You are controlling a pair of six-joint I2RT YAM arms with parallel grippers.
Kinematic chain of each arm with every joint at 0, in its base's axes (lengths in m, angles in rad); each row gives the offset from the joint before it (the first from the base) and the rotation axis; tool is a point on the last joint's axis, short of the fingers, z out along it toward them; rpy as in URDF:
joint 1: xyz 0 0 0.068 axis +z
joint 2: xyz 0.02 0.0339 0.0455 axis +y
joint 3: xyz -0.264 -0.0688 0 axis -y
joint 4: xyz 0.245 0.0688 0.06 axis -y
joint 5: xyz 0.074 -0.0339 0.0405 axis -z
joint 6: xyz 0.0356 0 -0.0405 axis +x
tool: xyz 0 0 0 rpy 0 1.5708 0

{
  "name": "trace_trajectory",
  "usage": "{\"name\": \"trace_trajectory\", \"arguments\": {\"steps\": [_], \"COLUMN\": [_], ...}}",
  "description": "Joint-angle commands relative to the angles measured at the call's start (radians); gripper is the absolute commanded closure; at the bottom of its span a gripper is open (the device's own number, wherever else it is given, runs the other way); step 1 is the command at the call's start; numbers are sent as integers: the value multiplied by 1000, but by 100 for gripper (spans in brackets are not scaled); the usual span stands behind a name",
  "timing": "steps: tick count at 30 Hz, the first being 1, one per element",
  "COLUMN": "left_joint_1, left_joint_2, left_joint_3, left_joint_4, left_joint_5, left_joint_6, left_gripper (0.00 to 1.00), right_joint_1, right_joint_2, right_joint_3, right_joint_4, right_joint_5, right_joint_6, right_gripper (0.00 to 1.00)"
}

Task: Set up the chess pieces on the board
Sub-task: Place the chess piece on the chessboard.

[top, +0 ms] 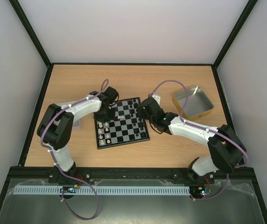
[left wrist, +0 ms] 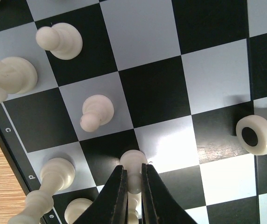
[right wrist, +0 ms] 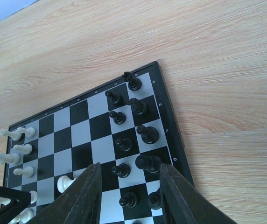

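Observation:
The board (top: pixel 124 132) lies mid-table, with cream-white pieces along its left side and black pieces along its right side. My left gripper (left wrist: pixel 134 181) is shut on a cream-white pawn (left wrist: pixel 133 164) that stands on a black square, low over the board's left part (top: pixel 106 113). Other white pieces stand around it (left wrist: pixel 96 112), and one lies tipped at the right (left wrist: pixel 257 135). My right gripper (right wrist: pixel 129 186) is open and empty, hovering above the rows of black pieces (right wrist: pixel 148 134) at the board's right edge (top: pixel 148 108).
An open silver metal tin (top: pixel 193 102) sits at the back right of the table. A grey object (top: pixel 76 123) lies partly hidden under my left arm. Black frame rails border the table.

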Motion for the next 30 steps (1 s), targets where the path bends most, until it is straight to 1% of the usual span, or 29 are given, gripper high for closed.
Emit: {"name": "trace_trajectory", "arguments": {"steps": [1,8,17,21,26,30], "left_joint_1": [16,28,28,28,28,28], "left_joint_2": [-15,-8,-24,-26,-38,-50], "left_joint_3": [-14,-17,-16,-17,-8,-5], "left_joint_4": [-5,-5,-19,-22,-27,-32], "left_joint_5": [-10,-14,-12,-7,-5,5], "left_joint_6": [4,5,11,14,12,11], "left_gripper": [96,95,86,85,76,75], "right_joint_1": [-3,-3,-4,-3,-3,-3], "right_joint_2": [11,11,16,19,20,20], "right_joint_3": [4,2,3,3,3,4], "right_joint_4": [26,24,28,29,29,32], "right_joint_5": [16,15,6,1,-3,-4], "right_joint_6": [8,8,8,9,11,11], "right_gripper": [67,67,67,67,67,67]}}
